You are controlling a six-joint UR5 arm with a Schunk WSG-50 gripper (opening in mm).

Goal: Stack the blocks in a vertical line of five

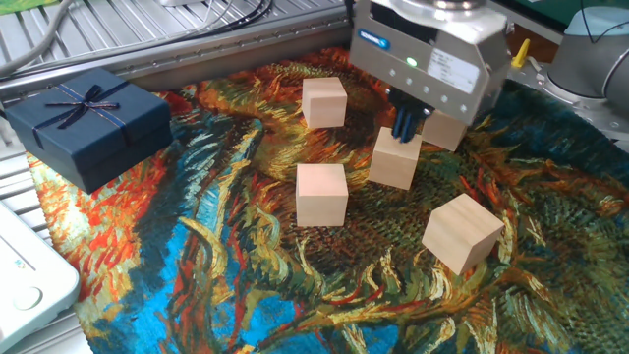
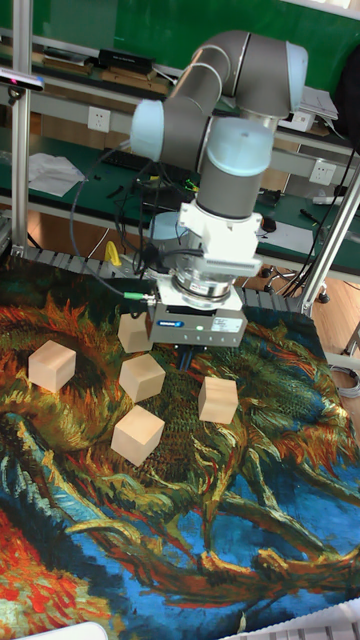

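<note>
In the fixed view the hand (image 1: 407, 126) hangs low over the painted cloth (image 1: 246, 285) on the desk, its dark fingers (image 1: 402, 123) reaching down right at the top back edge of the middle block (image 1: 396, 157); whether they are spread or pressed together cannot be told, as the grey body hides most of them. A second block (image 1: 444, 132) sits just beside the hand and partly behind it, a third (image 1: 323, 101) lies near on the other side, a fourth (image 1: 321, 194) lies in front of the hand, and the fifth (image 1: 461, 232) lies farther forward, near the cloth's open foreground. All five lie singly, none stacked. A closed navy gift box (image 1: 86, 121) with a ribbon stands well apart at the cloth's edge, by a white device (image 1: 28, 275). In the tall fixed view, the whole arm (image 2: 215, 90) shows above the hand (image 2: 196, 343), whose fingers show below its body. Five blocks show here: one (image 2: 134, 333) half hidden just beside the hand, one (image 2: 141, 377) near below it, one (image 2: 218, 399) under it, one (image 2: 52, 365) well apart, and another (image 2: 138, 434) farther forward, with wide bare cloth in front.
</note>
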